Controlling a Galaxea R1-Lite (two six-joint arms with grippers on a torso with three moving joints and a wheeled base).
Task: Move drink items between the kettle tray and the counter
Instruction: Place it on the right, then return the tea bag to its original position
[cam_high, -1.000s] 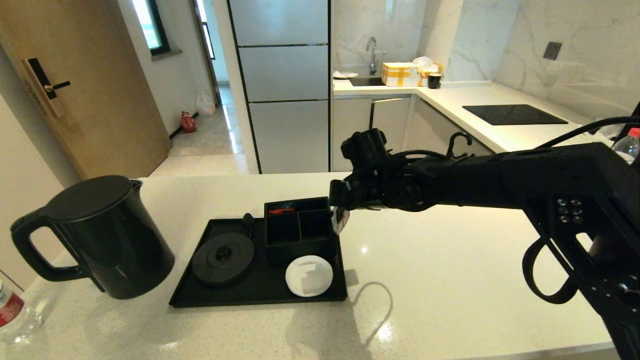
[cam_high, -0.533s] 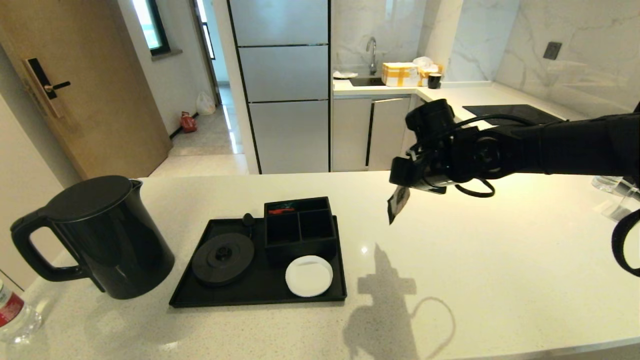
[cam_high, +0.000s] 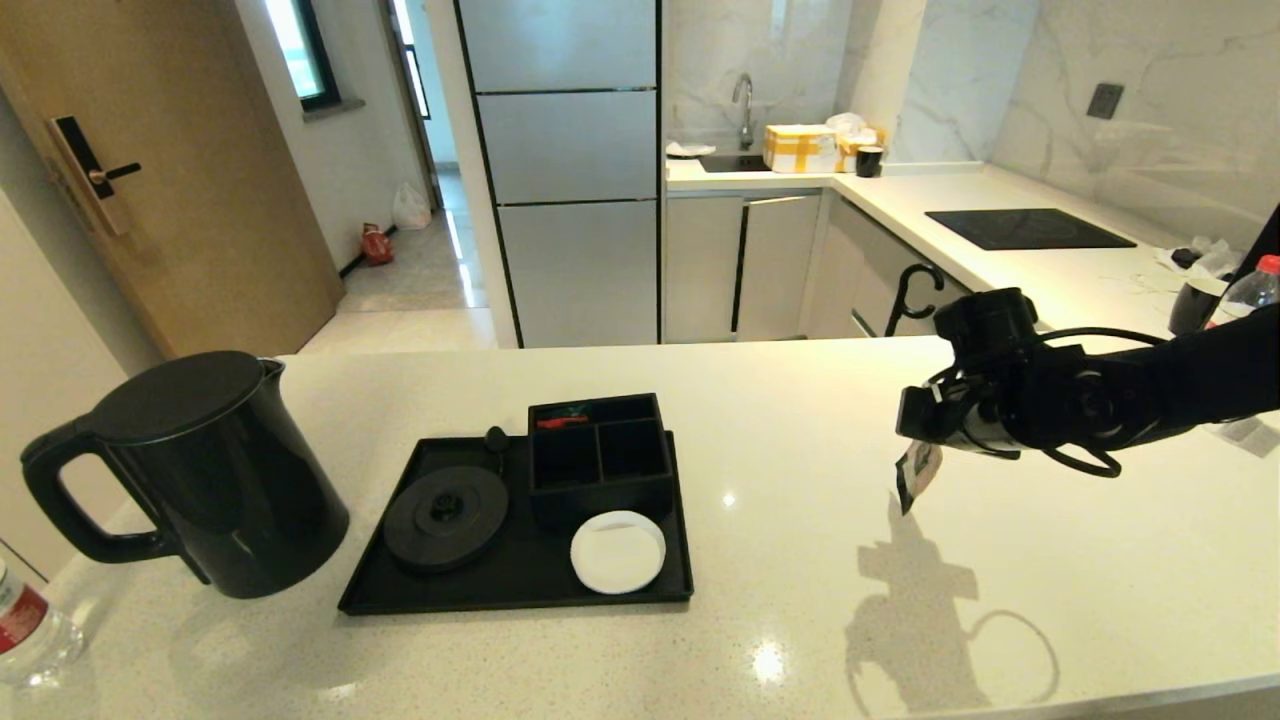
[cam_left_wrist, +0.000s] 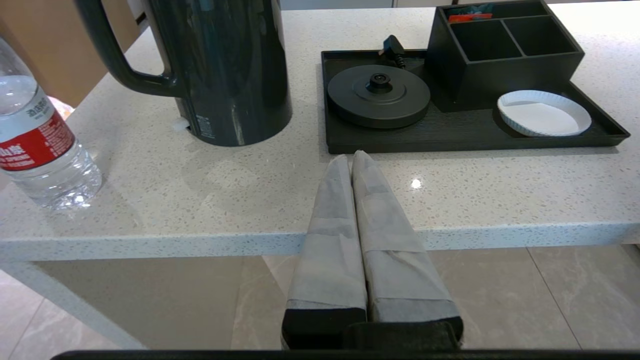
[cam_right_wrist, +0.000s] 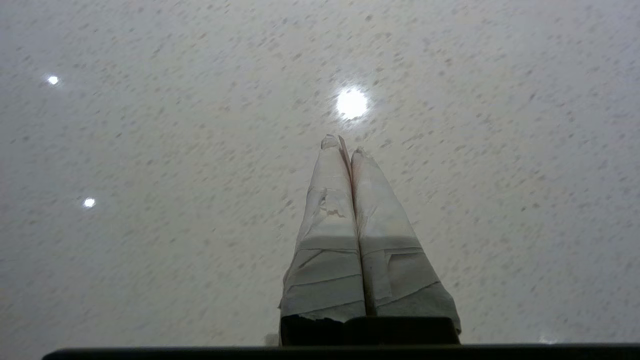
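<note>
My right gripper (cam_high: 925, 448) hangs over the counter (cam_high: 800, 600), right of the kettle tray (cam_high: 520, 597), shut on the tea sachet (cam_high: 915, 474). The sachet dangles below the fingertips, just above the stone. In the right wrist view only the sachet's thin edge (cam_right_wrist: 344, 149) shows between the closed fingers of the right gripper (cam_right_wrist: 346, 146). The black kettle (cam_high: 200, 470) stands on the counter left of the tray, with the red-labelled water bottle (cam_high: 25, 625) at the far left edge. My left gripper (cam_left_wrist: 352, 157) is shut and empty, held off the counter's front edge facing the tray (cam_left_wrist: 450, 142).
The tray bears a round kettle base (cam_high: 446, 517), a divided black box (cam_high: 598, 455) with a red packet (cam_high: 560, 421) in its back compartment, and a white coaster (cam_high: 618, 551). A black hob (cam_high: 1028, 229) and another bottle (cam_high: 1255, 285) lie on the far right worktop.
My right arm has swung right from the tray's box across the counter and come lower, carrying the tea sachet. The left gripper, kettle and bottle have not moved.
</note>
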